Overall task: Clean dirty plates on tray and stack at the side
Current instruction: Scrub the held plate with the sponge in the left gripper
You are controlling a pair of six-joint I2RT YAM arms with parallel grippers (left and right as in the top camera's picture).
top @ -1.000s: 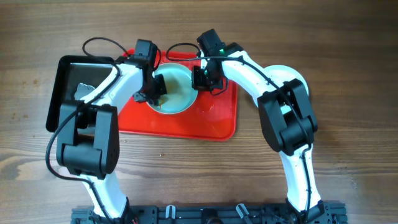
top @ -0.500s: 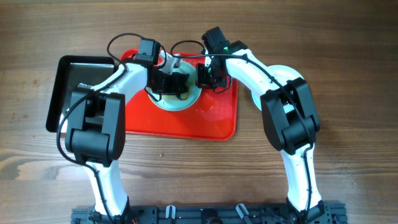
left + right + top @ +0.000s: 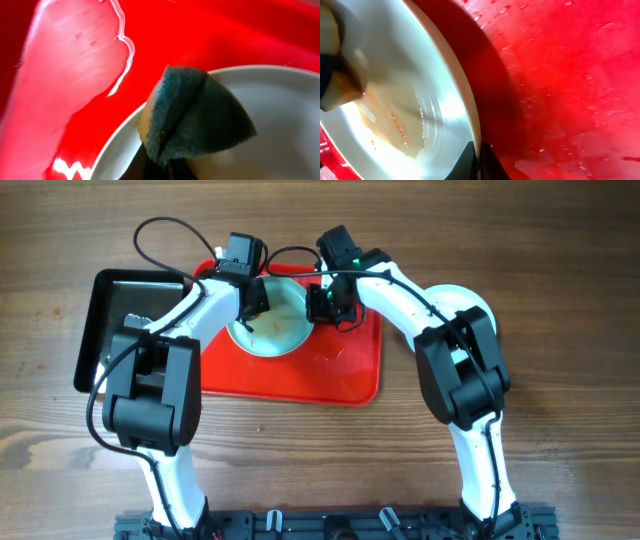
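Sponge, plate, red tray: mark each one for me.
sponge (image 3: 200, 115), left wrist view, middle of its dark scouring face.
plate (image 3: 405, 55), right wrist view, inner surface.
red tray (image 3: 340, 380), overhead view, bare floor.

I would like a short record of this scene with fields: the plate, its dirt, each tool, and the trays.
plate: one in view, lying on the red tray
dirt: wet orange-brown sauce film on its inner surface
left tool: shut on sponge, which lies over the plate's edge
right tool: shut on the plate's rim
other: black tray to the left of the red tray
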